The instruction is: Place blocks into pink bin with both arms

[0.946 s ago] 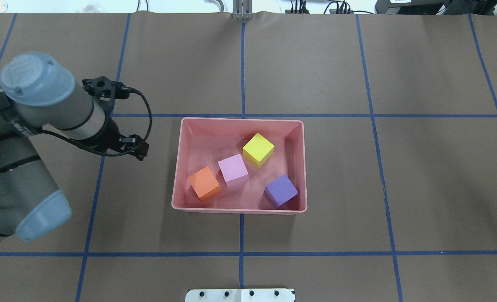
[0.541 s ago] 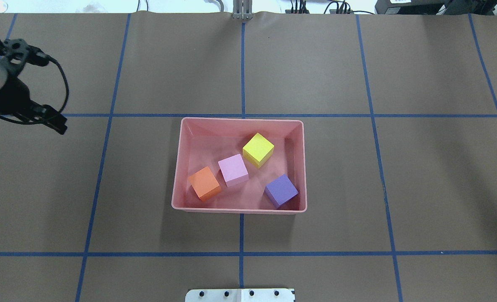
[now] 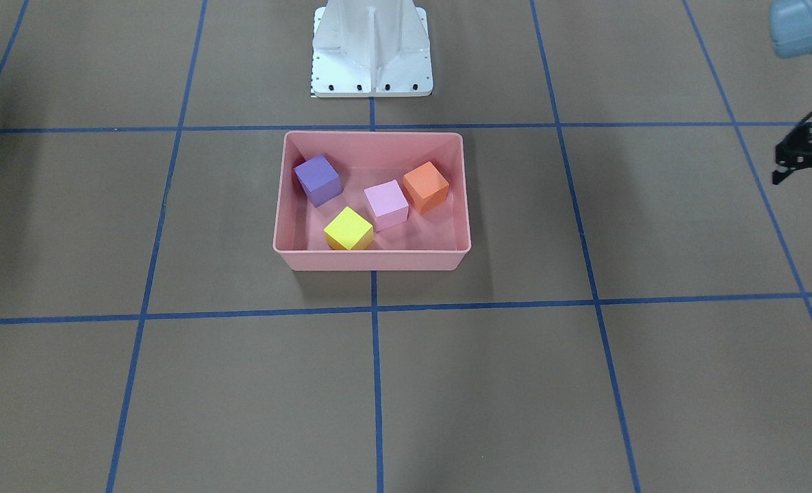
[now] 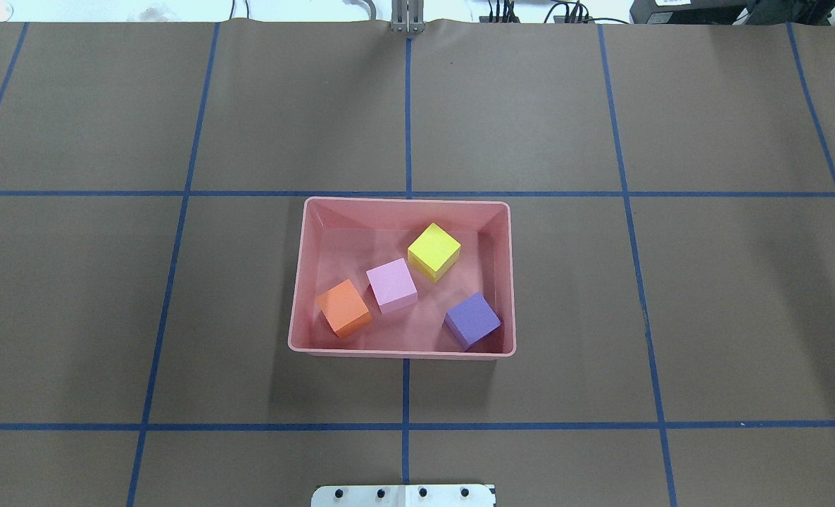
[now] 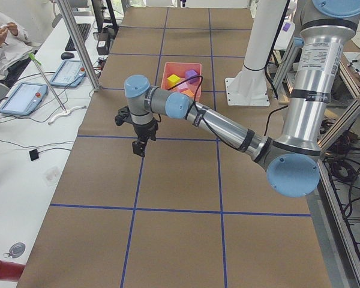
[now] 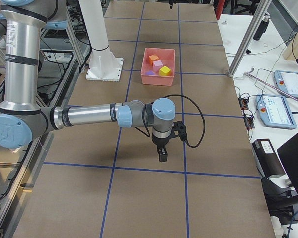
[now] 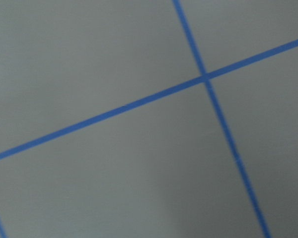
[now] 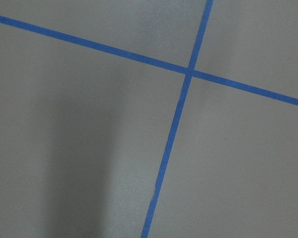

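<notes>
The pink bin (image 4: 403, 202) stands at the table's middle; it also shows in the front view (image 3: 372, 135). In it lie the yellow block (image 4: 434, 251), the light pink block (image 4: 391, 284), the orange block (image 4: 344, 308) and the purple block (image 4: 472, 320), all apart from each other. Both arms are out of the overhead view. The left gripper (image 5: 138, 147) hangs over bare table far to the bin's left. The right gripper (image 6: 162, 156) hangs over bare table far to its right. Neither holds a block. The left one is open; I cannot tell whether the right one is open or shut.
Brown paper with a blue tape grid (image 4: 407, 426) covers the table. The white pedestal base (image 3: 372, 51) stands behind the bin on the robot's side. Both wrist views show only paper and tape crossings (image 8: 188, 72). Operator desks with tablets (image 5: 24, 96) flank the table.
The left arm has drawn back leftward and left the overhead view. The bin and the four blocks have not moved.
</notes>
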Available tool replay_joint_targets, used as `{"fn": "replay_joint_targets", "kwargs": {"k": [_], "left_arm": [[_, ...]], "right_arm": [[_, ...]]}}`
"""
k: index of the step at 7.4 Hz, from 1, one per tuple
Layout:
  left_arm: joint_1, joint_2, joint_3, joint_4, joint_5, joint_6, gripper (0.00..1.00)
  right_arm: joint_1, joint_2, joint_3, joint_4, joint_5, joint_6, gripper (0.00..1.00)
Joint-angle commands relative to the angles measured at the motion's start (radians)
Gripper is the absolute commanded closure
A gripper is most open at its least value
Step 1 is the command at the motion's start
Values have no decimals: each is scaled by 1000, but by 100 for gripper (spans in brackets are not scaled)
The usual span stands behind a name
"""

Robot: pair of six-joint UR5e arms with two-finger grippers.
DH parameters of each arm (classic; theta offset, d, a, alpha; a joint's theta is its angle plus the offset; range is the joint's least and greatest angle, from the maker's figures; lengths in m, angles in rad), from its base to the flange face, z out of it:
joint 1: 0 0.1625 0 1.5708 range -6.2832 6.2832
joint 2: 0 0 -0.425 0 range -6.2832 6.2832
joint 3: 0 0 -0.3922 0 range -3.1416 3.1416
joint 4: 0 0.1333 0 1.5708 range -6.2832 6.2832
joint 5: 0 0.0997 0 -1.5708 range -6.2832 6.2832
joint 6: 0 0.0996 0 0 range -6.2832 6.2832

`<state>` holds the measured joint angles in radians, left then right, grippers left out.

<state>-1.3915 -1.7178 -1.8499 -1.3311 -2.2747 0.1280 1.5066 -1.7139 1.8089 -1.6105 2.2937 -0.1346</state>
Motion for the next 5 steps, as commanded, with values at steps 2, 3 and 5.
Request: {"fn": "replay_joint_targets", "kwargs": {"k": [2,3,5], "left_arm": [[-142,88,130,-16,-5,203,0],[-143,130,152,-79,1,194,0],[-150,132,173,-122,-5,194,0]], "right_arm": [[1,0,-5,7,4,49,0],[1,3,-5,7,4,49,0],[1,7,-6,7,4,49,0]]}}
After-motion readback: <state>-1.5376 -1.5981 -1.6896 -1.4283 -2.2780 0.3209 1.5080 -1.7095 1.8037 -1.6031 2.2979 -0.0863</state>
